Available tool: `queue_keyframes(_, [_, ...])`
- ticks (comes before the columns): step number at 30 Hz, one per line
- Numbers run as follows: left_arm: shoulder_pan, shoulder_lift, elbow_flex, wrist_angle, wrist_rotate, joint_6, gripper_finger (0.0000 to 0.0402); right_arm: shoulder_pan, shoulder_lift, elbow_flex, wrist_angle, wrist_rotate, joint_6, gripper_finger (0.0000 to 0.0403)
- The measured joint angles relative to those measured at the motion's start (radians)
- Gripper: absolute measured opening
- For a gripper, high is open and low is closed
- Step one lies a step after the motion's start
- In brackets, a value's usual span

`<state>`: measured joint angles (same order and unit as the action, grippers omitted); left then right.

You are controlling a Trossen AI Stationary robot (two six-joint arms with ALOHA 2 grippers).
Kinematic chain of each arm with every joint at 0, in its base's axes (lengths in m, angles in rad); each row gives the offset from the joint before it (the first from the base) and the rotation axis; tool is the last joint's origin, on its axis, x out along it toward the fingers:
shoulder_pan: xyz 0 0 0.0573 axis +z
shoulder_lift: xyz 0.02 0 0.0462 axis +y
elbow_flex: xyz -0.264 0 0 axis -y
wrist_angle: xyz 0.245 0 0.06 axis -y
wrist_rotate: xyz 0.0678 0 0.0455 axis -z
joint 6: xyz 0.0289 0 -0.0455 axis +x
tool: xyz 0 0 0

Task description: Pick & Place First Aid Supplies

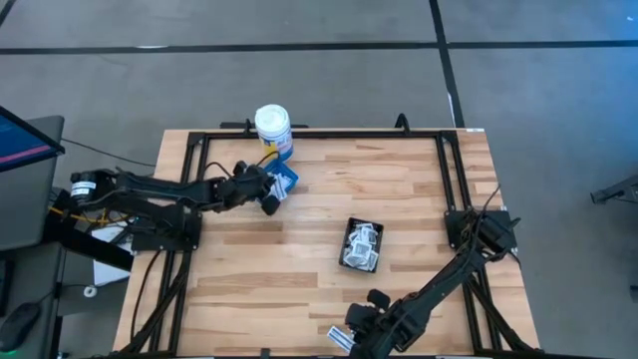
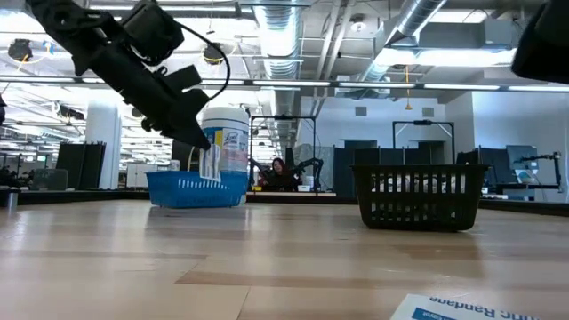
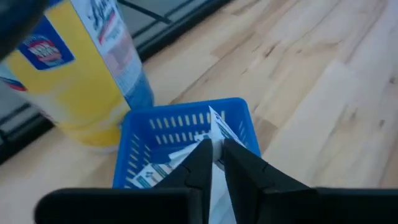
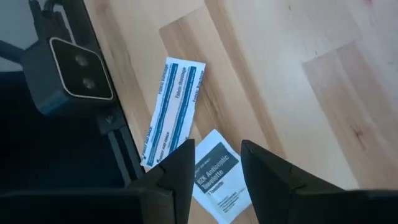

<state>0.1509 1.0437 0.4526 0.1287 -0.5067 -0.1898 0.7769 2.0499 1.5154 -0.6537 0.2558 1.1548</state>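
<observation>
**First aid packets: where they lie**

A narrow white paper strip packet with blue print lies flat on the wooden table at its near edge, just beside a squarish white paper packet with dark print; the two touch or slightly overlap at one corner. Several more white packets are heaped in the black tray right of centre. At far left, a few white packets stand tilted in the blue tray.

white bottle, blue tray, black basket
</observation>
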Motion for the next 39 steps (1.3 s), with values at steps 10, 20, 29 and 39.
queue_keyframes(10, [0.110, 0.006, 0.000, 0.001, 0.057, -0.002, 0.0115, 0.017, 0.000, 0.000, 0.007, -0.023, 0.139, 0.0124])
queue_keyframes(20, [0.147, 0.006, 0.000, 0.010, 0.352, -0.027, 0.0134, 0.022, 0.000, 0.000, 0.005, -0.026, 0.268, 0.0124])
queue_keyframes(29, [0.090, 0.004, 0.000, 0.010, 0.492, -0.026, 0.0113, 0.022, 0.019, 0.000, 0.001, -0.078, 0.415, 0.0124])
queue_keyframes(39, [0.090, 0.004, 0.000, 0.069, 0.492, -0.025, 0.0112, 0.012, 0.089, 0.004, -0.092, -0.179, 0.481, 0.0124])
